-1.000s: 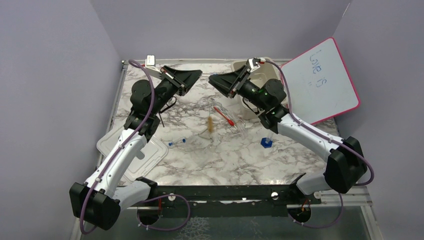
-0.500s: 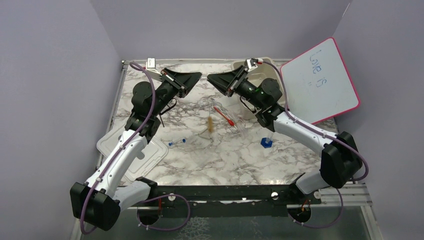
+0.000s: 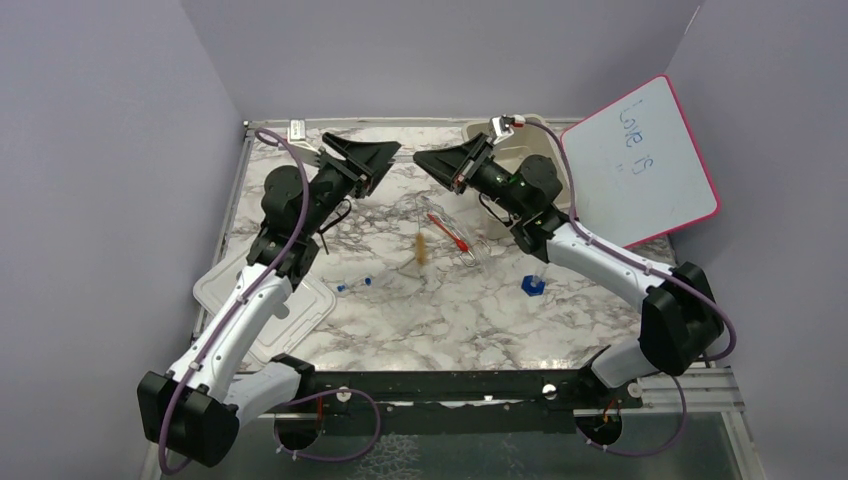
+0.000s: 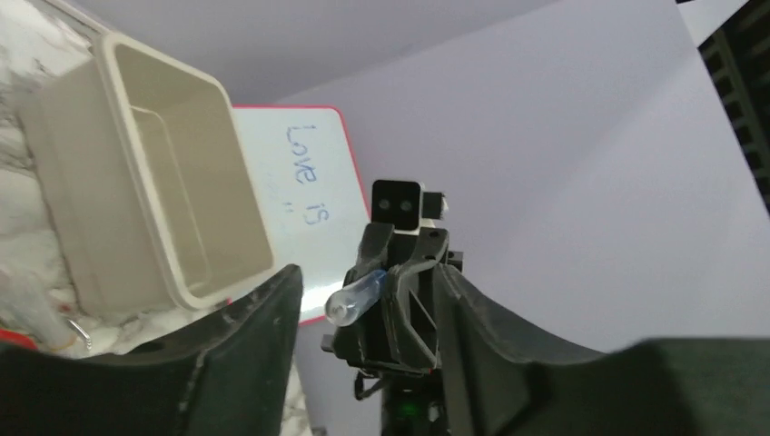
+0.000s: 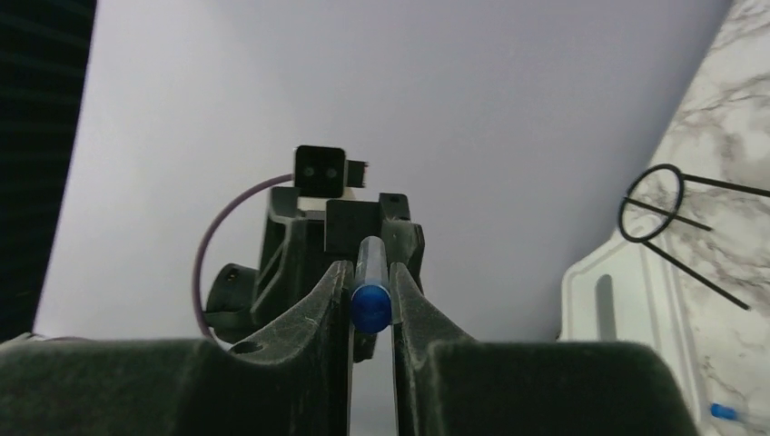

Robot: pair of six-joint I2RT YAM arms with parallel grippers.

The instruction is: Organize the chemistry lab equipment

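**Top view.** Left hand (image 3: 390, 151) and right hand (image 3: 424, 160) are raised above the surface (image 3: 450, 320), tips facing each other and near. Loose below them are the red-tipped dropper (image 3: 447, 230), tan-bristled wire brush (image 3: 423, 248), spare blue-capped tube (image 3: 353, 284) and blue hexagonal-based piece (image 3: 533, 285). The beige tub (image 3: 545, 150) is at the far edge, the white lid (image 3: 262, 300) at the near left.

**Left wrist view.** The left hand is spread wide and holds nothing. Opposite, the clear tube (image 4: 357, 296) juts from the right hand, rounded end toward the left.

**Right wrist view.** The right hand is clamped on that tube, blue cap nearest the lens. The black wire ring (image 5: 651, 214) stands on three legs beyond.

**Hazards, as judged.**
- If this is a handover, the tube drops and rolls should the right hand let go before the left has closed.
- A misaligned approach could knock the two hands together or lever the tube out of its narrow grip.
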